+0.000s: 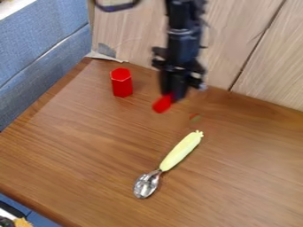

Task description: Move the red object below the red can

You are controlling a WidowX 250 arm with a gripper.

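Observation:
The black gripper [173, 95] hangs over the back middle of the wooden table, pointing down. It is shut on a small red object [162, 103], which sticks out from its tip toward the lower left. The part of the object between the fingers is hidden. To the left of the gripper, the red can [122, 83] stands upright near the table's back left, apart from both the gripper and the red object.
A spoon with a pale yellow-green handle [181, 151] lies at the table's middle, its metal bowl toward the front. Wood panels [254, 53] rise behind the table [77, 146]. A blue-grey padded surface [41, 40] borders it at left.

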